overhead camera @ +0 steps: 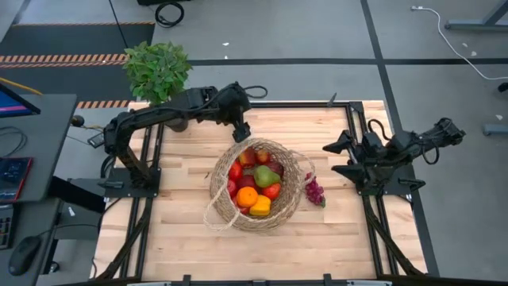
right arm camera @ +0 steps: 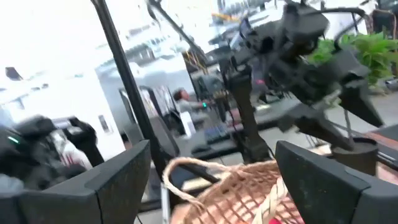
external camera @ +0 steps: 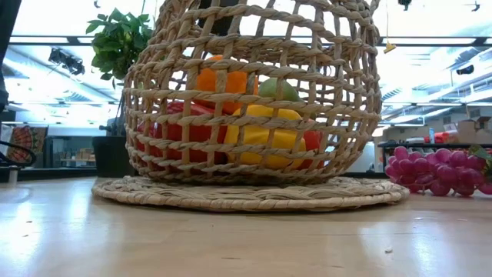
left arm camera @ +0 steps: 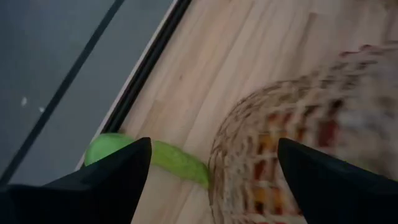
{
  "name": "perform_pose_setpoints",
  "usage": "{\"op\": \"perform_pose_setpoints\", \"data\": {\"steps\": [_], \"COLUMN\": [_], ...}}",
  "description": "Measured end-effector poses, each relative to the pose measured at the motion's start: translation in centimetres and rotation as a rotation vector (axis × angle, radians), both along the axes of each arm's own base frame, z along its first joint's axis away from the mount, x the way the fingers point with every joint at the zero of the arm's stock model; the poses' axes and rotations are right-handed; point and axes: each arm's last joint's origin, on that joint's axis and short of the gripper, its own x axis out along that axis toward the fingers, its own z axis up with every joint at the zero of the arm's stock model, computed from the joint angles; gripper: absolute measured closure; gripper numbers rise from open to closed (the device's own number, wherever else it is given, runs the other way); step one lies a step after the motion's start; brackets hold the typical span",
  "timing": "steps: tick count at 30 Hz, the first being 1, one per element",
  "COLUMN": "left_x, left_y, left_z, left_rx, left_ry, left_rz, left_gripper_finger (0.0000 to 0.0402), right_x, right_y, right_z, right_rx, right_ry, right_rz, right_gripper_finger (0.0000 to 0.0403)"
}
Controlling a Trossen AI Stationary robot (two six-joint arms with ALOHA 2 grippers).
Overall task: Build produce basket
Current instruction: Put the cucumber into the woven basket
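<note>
Left gripper hangs spread wide and empty at the 11 o'clock rim of the round tan woven wicker basket; the right gripper, equally spread and empty, waits at 3 o'clock.

The basket sits mid-desk, already holding red, orange, yellow and green produce. The filling step looks nearly finished: a purple grape bunch lies on the light wooden desk just outside the basket at 3 o'clock, and a long pale-green vegetable lies beside its wall under the left gripper. The next move likely calls for lowering over one of them and closing.
</note>
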Motion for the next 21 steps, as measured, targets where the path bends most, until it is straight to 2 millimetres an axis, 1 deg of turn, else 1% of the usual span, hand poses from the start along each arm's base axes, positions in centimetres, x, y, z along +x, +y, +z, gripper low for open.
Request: {"op": "perform_pose_setpoints", "data": {"steps": [5, 10, 15, 18, 21], "left_x": [-0.6, -1.7, -2.4, -2.6, -2.6], "left_y": [2.7, 5.0, 6.6, 7.3, 7.7], "left_z": [-2.7, -5.8, -7.6, -8.5, -9.2], "left_rx": [-0.069, -0.172, -0.239, -0.273, -0.289], "left_ry": [0.021, 0.023, -0.028, -0.073, -0.123], "left_rz": [0.079, 0.248, 0.414, 0.495, 0.543], "left_gripper_finger": [0.0047, 0.0047, 0.0047, 0.0047, 0.0047], "right_x": [-1.0, -1.6, -2.1, -2.2, -2.2], "right_y": [0.0, 0.2, 0.0, -0.1, -0.1], "right_z": [-2.3, -5.4, -7.8, -8.6, -9.2], "right_rx": [0.047, 0.061, 0.096, 0.105, 0.101], "right_ry": [-0.102, -0.216, -0.321, -0.346, -0.334], "right_rz": [0.033, 0.142, 0.153, 0.152, 0.153], "right_gripper_finger": [0.0054, 0.0054, 0.0054, 0.0054, 0.0054]}}
